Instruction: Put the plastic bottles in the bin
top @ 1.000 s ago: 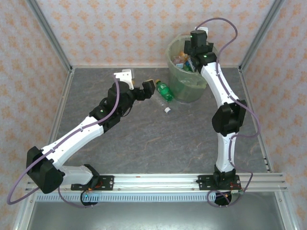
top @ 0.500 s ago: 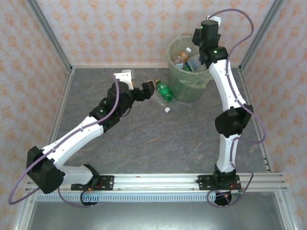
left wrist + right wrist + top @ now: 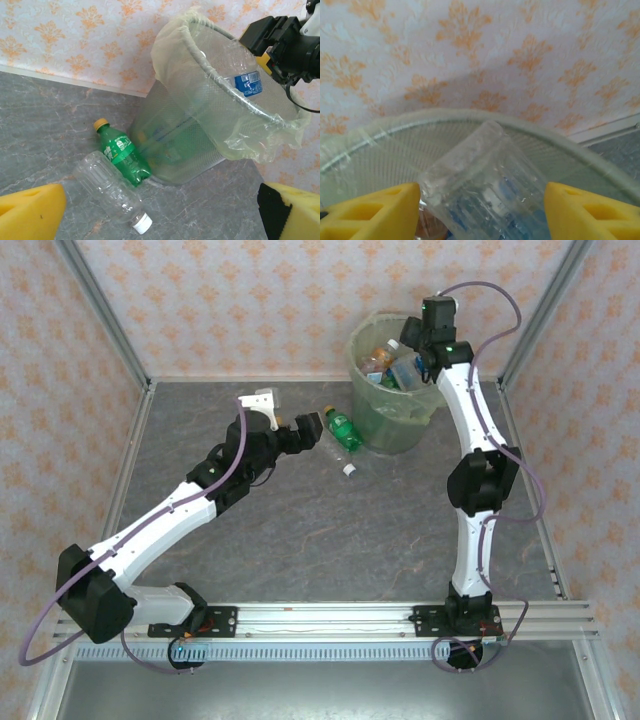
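Note:
A green bottle [image 3: 342,430] [image 3: 122,157] with a yellow cap lies on the table against the foot of the bin [image 3: 395,425] [image 3: 190,140]. Beside it lies a clear bottle [image 3: 349,462] [image 3: 107,185] with a white cap. My left gripper [image 3: 308,430] [image 3: 160,210] hangs wide open just left of the two, holding nothing. At the bin's far rim, my right gripper [image 3: 411,346] [image 3: 481,192] has its pads against a clear blue-labelled bottle [image 3: 405,371] [image 3: 485,195] [image 3: 246,82]. Other bottles [image 3: 378,358] lie inside the bin.
A thin bag [image 3: 265,135] droops over the bin's rim. The patterned back wall [image 3: 250,300] stands close behind the bin, and metal frame posts [image 3: 100,310] run along both sides. Grey table [image 3: 330,540] stretches between the arms.
My right arm has shifted slightly at the bin's far rim, and its jaws have narrowed onto the blue-labelled bottle. The left gripper has barely moved.

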